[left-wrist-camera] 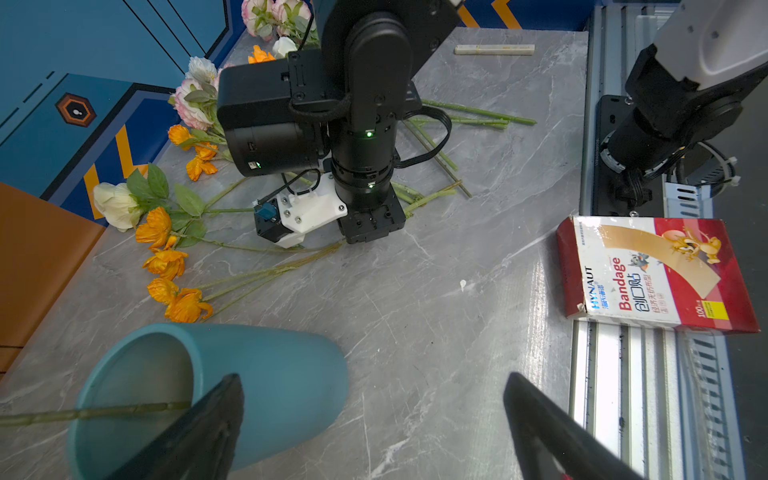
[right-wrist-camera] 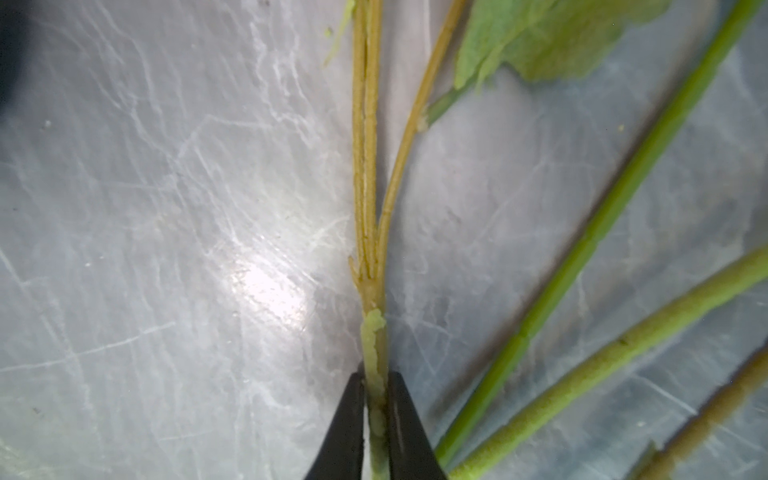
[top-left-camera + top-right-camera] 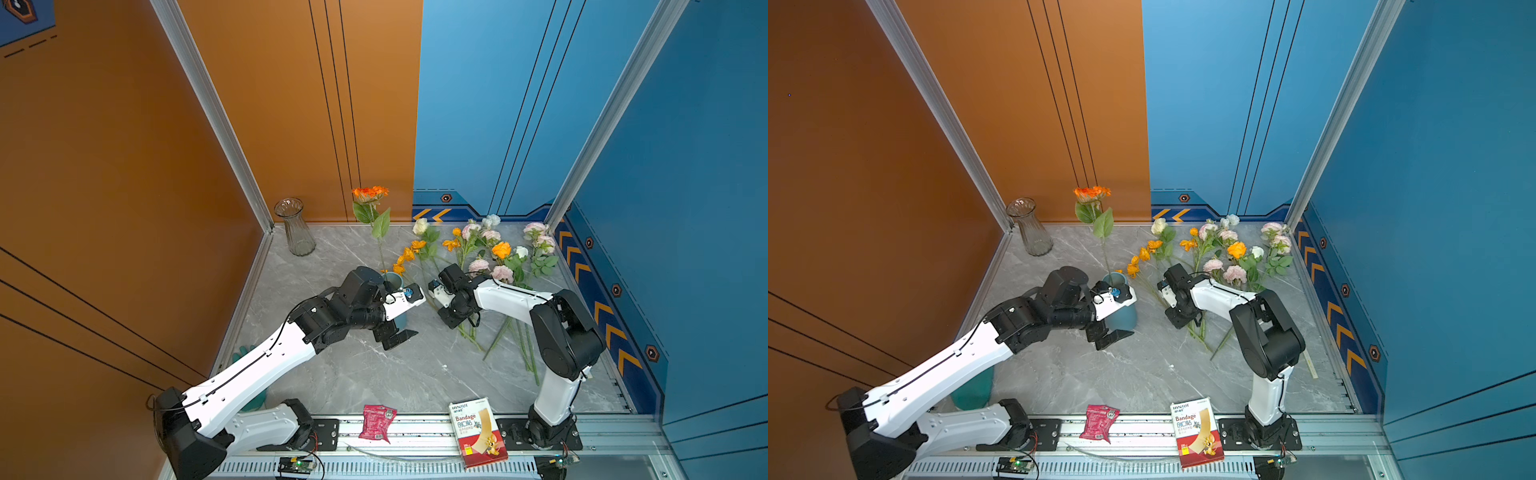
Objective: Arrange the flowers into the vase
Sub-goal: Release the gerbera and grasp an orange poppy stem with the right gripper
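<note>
A teal vase (image 3: pixel 400 321) (image 3: pixel 1124 312) (image 1: pixel 274 374) stands mid-table with one tall orange flower (image 3: pixel 370 193) (image 3: pixel 1092 192) in it; its stem (image 1: pixel 83 413) enters the mouth. My left gripper (image 3: pixel 400 336) (image 1: pixel 374 386) is open by the vase's mouth, holding nothing. The other flowers (image 3: pixel 486 253) (image 3: pixel 1225 253) lie in a heap at the back right: orange, pink and white heads. My right gripper (image 2: pixel 376 378) (image 3: pixel 454 321) points down at the table, shut on the branching stem (image 2: pixel 370 291) of the orange poppy spray (image 1: pixel 166 262) (image 3: pixel 409 253).
A clear glass vase (image 3: pixel 296 226) stands in the back left corner. A red bandage box (image 3: pixel 478 432) and a red packet (image 3: pixel 377 422) lie on the front rail. More green stems (image 2: pixel 582 257) lie next to the held one. A cream stick (image 1: pixel 494 50) lies near the right wall.
</note>
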{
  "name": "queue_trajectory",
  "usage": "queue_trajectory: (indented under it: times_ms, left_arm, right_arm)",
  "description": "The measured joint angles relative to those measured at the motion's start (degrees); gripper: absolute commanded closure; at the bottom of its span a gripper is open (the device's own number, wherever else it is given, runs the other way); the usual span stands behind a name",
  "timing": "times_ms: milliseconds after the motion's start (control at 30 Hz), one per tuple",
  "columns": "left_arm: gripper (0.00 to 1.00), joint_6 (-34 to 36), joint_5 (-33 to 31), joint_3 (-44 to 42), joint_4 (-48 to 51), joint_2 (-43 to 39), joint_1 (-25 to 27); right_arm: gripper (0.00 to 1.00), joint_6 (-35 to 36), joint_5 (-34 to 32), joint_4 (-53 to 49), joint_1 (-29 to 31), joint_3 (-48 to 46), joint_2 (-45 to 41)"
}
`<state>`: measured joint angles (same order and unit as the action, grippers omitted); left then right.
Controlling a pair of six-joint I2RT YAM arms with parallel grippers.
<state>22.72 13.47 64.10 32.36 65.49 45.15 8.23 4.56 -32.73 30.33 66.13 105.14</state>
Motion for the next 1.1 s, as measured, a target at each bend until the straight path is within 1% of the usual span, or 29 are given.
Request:
queue_trajectory:
  times_ms: [100, 300, 667, 767, 933, 1100]
  left_arm:
    - [0.02, 0.0, 0.0, 0.0, 0.0, -0.5, 0.0]
    - [0.02, 0.0, -0.3, 0.0, -0.7, -1.1, 0.0]
    - [0.02, 0.0, -1.6, -1.1, -2.2, -4.5, -0.2]
    - [0.02, 0.0, -1.7, -1.5, -2.6, -5.3, -0.3]
    - [0.02, 0.0, -1.7, -2.4, -3.8, -6.9, -1.1]
    - [0.02, -0.2, -1.7, -4.1, -6.0, -9.9, -3.0]
  right_arm:
    - [1.0, 0.9, 0.3, -0.3, 0.0, 0.2, 0.0]
    - [1.0, 1.4, 0.8, -0.9, 0.3, 0.9, -0.7]
    - [1.0, 1.2, 3.4, -1.4, 0.8, 3.7, -8.7]
    - [1.0, 0.0, 4.1, -1.4, 0.2, 4.0, -10.0]
    - [1.0, -3.9, 4.3, -0.5, -1.4, 3.9, -12.9]
    - [1.0, -8.5, 4.2, 5.7, -2.3, 2.1, -18.5]
